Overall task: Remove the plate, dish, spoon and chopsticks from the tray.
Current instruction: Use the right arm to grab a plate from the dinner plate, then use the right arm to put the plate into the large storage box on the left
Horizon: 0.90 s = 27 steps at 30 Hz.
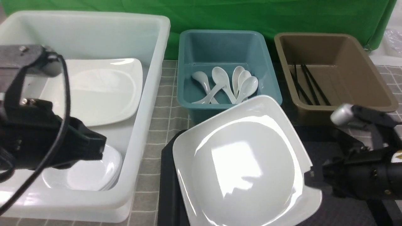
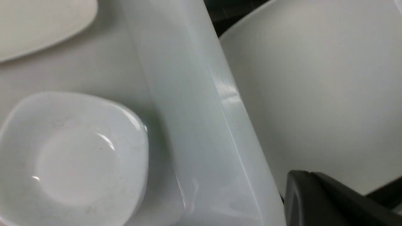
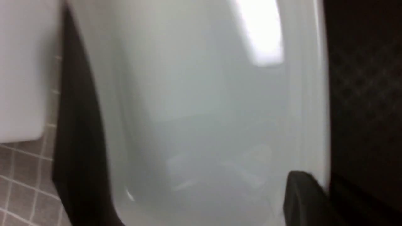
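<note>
Grey cloth [image 1: 163, 103]; tray [image 1: 166, 191] at 6 o'clock under tilted plate [image 1: 241, 169], its 3 o'clock rim clamped by right gripper [image 1: 309, 177]; left gripper [image 1: 99, 146] jaws shut, empty.

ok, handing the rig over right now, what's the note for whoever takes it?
Right gripper shut on the plate at its right rim; it tilts up over the tray.
Left gripper above the white tub by the small dishes; shut, empty.
Done: spoons in teal tub, chopsticks in brown tub.
Left: put the plate in the white tub, likely on the second plate there.
</note>
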Motion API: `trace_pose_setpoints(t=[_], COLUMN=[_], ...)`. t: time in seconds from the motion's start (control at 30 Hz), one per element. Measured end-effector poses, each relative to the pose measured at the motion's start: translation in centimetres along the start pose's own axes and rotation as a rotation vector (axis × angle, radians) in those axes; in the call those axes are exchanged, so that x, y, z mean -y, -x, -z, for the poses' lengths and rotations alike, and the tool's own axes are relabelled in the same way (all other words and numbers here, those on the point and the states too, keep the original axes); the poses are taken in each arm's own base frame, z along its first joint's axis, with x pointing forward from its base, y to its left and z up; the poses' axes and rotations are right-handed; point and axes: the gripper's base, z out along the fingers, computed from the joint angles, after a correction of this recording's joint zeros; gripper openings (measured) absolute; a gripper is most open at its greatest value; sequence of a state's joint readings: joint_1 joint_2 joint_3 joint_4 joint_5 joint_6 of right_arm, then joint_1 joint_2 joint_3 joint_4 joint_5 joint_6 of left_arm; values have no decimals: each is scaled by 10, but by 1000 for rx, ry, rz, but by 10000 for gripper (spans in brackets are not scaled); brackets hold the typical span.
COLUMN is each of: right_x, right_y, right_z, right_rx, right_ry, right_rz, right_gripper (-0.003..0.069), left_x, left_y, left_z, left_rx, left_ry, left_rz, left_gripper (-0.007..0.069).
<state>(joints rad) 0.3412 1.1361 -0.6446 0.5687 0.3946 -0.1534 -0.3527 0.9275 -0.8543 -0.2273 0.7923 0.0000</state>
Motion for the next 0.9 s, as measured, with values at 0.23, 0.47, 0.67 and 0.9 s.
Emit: trace_pose_setpoints(t=[0.23, 0.47, 0.67, 0.9], right_x=[-34, -68, -110, -176], right_y=[39, 115, 175, 218], right_z=[67, 81, 39, -40], right_rx=[272, 447, 437, 419], right_ry=[92, 149, 229, 354], right_rz=[109, 118, 134, 157], right_gripper=[52, 52, 52, 52], left_x=[-8, -24, -55, -90], left_y=[1, 9, 35, 44], left_z=[18, 19, 14, 12], left_rx=[104, 164, 185, 197], left_ry=[107, 207, 285, 289], left_rz=[34, 143, 264, 395], left_gripper=[3, 3, 3, 3])
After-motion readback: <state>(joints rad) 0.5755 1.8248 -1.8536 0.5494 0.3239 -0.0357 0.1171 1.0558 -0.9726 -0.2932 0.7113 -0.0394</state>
